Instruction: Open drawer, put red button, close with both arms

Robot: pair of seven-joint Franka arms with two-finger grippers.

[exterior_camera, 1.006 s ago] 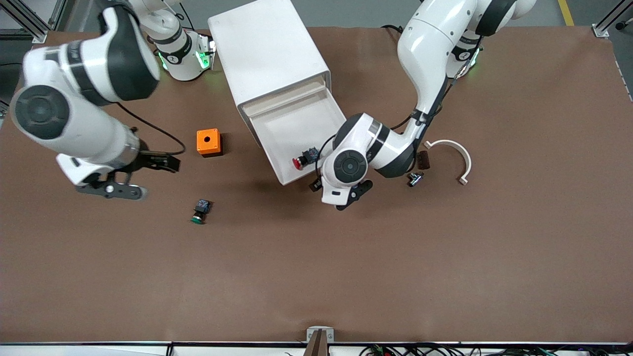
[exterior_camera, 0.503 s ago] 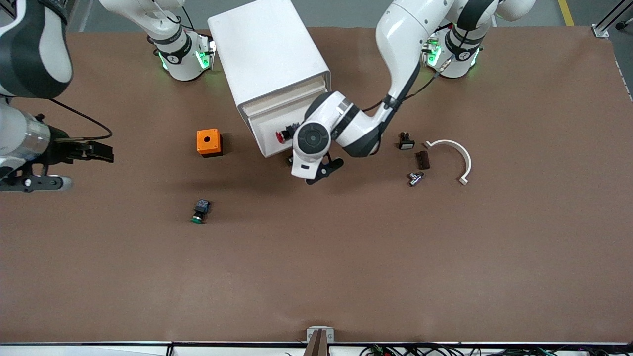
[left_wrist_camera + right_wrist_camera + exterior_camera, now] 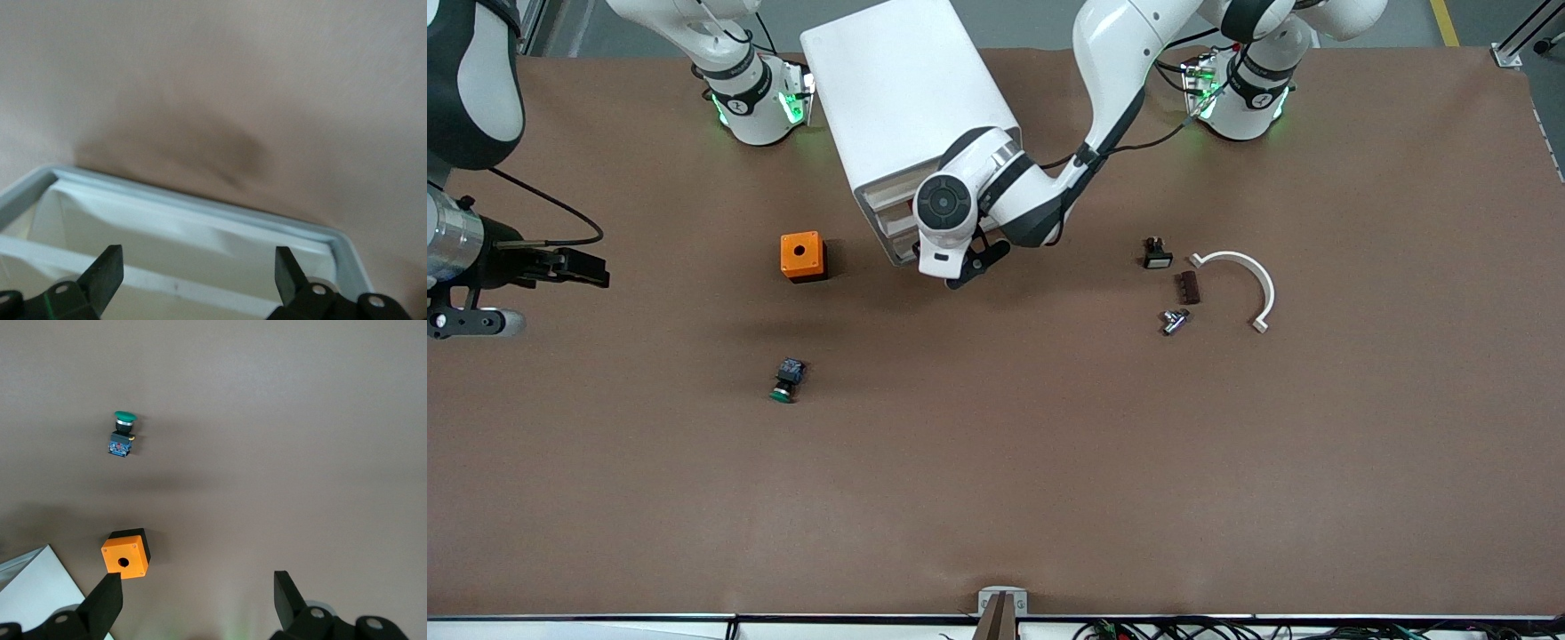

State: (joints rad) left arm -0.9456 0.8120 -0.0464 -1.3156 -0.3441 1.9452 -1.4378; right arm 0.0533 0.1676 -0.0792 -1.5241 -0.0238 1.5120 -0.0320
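Note:
The white cabinet (image 3: 907, 98) stands between the two arm bases. Its drawer (image 3: 891, 233) is pushed almost fully in, and only its pale front shows. In the left wrist view the drawer's white rim (image 3: 200, 212) lies just past my fingertips. My left gripper (image 3: 953, 267) is open and empty, low against the drawer front. The red button is hidden. My right gripper (image 3: 591, 269) is open and empty, held above the table's edge at the right arm's end. Its wrist view shows its jaws (image 3: 197, 590) wide apart.
An orange box with a hole (image 3: 801, 256) (image 3: 125, 553) sits beside the cabinet. A green-capped button (image 3: 786, 379) (image 3: 123, 433) lies nearer the front camera. A black white-faced button (image 3: 1156, 254), a brown block (image 3: 1187, 286), a metal part (image 3: 1174, 320) and a white curved piece (image 3: 1240, 271) lie toward the left arm's end.
My left arm has pushed the open drawer, with the red button in it, back into the cabinet. My right arm has drawn away to its end of the table.

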